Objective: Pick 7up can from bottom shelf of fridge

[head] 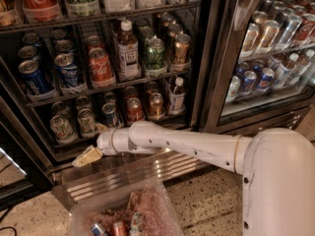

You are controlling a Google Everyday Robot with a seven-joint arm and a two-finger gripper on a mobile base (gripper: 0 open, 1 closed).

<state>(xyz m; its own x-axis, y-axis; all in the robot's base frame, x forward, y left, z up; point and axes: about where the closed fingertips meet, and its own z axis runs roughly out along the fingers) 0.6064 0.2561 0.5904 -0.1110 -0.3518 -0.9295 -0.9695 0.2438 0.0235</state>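
Two pale silvery-green 7up cans stand at the left end of the bottom shelf of the black-framed fridge. More like them stand behind these in the same rows. My gripper is at the end of the white arm, which reaches in from the right. It sits below and in front of the shelf's front edge, just under the right-hand 7up can, and is not touching any can.
Further right on the bottom shelf are a blue can, a red can, a copper can and a small bottle. The ribbed steel base panel lies below. A clear bin with cans stands in front. A second cooler is on the right.
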